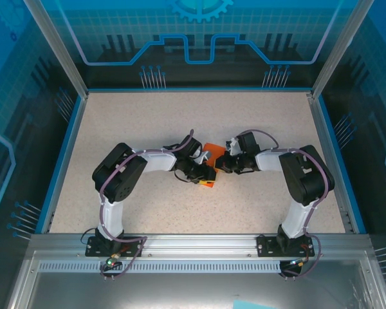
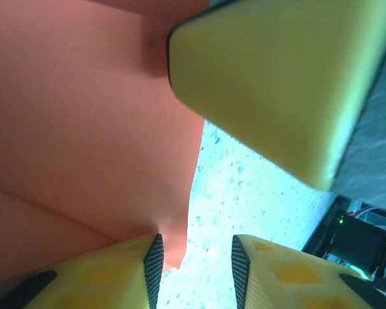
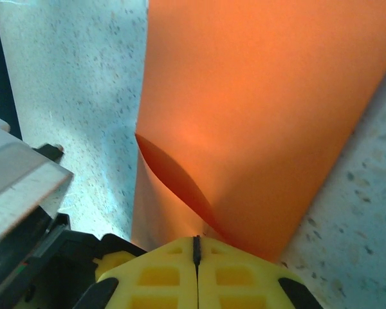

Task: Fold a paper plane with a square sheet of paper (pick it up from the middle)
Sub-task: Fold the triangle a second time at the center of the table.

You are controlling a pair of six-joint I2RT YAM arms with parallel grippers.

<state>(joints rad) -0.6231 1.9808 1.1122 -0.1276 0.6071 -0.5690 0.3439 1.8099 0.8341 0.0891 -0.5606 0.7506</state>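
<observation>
Pinching the paper plane (image 3: 257, 116), right gripper (image 3: 196, 243) has its jaws pressed together on an orange edge; left gripper (image 2: 194, 261) jaws stand apart, a paper corner lying against one pad; plane sits at the middle of the table (image 1: 180, 122), between both grippers.

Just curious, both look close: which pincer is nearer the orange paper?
Right. The right pincer pinches the paper plane at its edge; the left pincer is open, the paper beside one finger.
</observation>
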